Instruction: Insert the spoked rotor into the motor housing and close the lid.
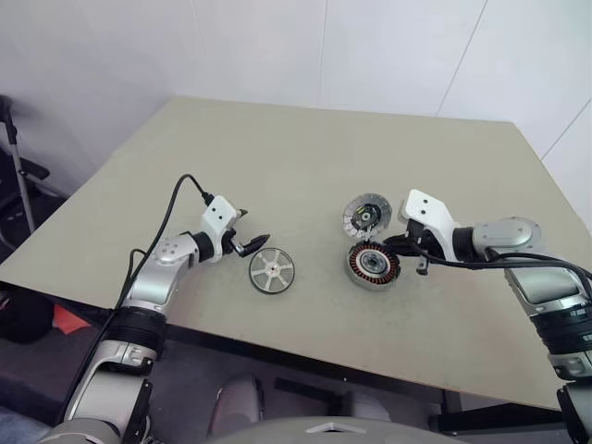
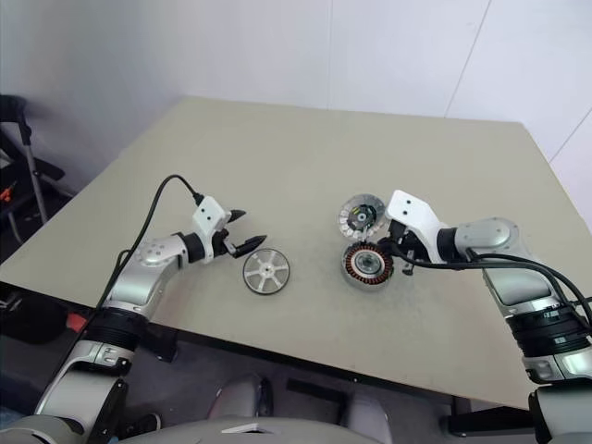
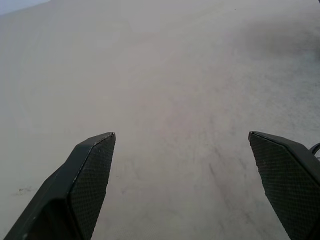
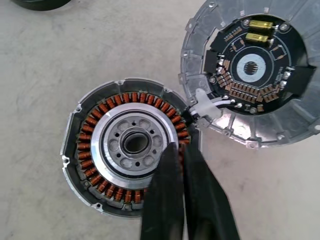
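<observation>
The silver spoked rotor (image 1: pixel 271 271) lies flat on the table near its front edge. Just left of it and a little above the table, my left gripper (image 1: pixel 252 229) stands open with nothing between its fingers (image 3: pixel 92 175). To the right sits the motor housing (image 1: pixel 373 265), its copper windings facing up and its centre bare. The lid (image 1: pixel 367 215) lies swung open beyond it, circuit side up, joined at the housing's rim. My right gripper (image 4: pixel 179 147) is shut, its tips hovering over the housing's (image 4: pixel 130 145) windings beside the hinge of the lid (image 4: pixel 252 70), and it holds nothing.
The tan table (image 1: pixel 305 157) stretches far back to a white wall. Its front edge runs close below the rotor and housing. A dark metal stand (image 1: pixel 17 176) is on the floor past the table's left side.
</observation>
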